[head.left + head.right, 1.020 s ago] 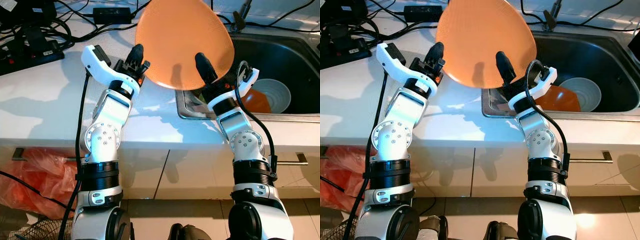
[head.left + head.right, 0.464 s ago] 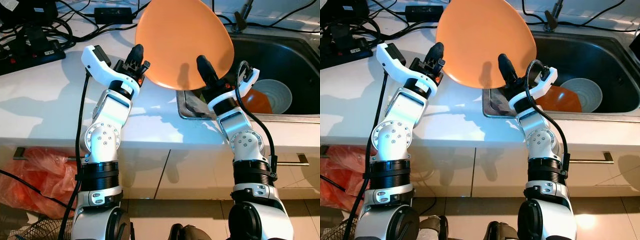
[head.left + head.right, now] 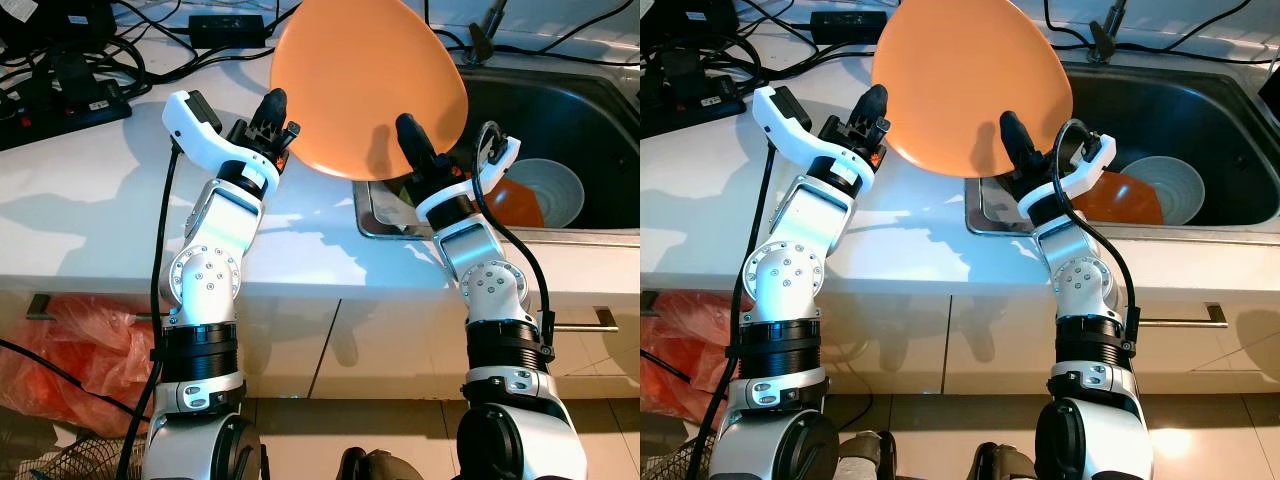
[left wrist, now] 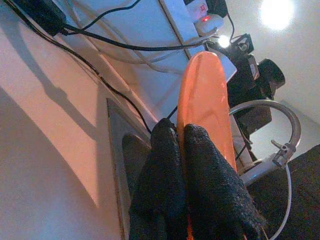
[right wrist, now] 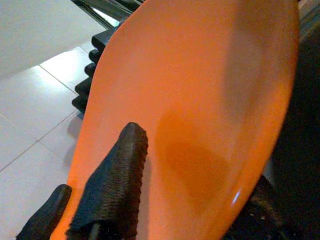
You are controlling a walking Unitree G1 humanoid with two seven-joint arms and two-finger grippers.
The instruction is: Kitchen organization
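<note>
A large orange plate is held up on edge above the white counter, next to the sink's left end. My left gripper is shut on its left rim; in the left wrist view both black fingers pinch the thin edge of the plate. My right gripper is at the plate's lower right rim. One of its fingers hovers in front of the plate's face. The other sits beyond the rim with a clear gap, so it stands open around the edge.
The steel sink at right holds a white bowl and another orange dish. A faucet stands behind it. Black cables and a power strip crowd the counter's back left. A red bag lies on the floor.
My right gripper's finger has moved a little down and right in front of the plate's face, toward the rim. The plate and my left gripper have stayed put.
</note>
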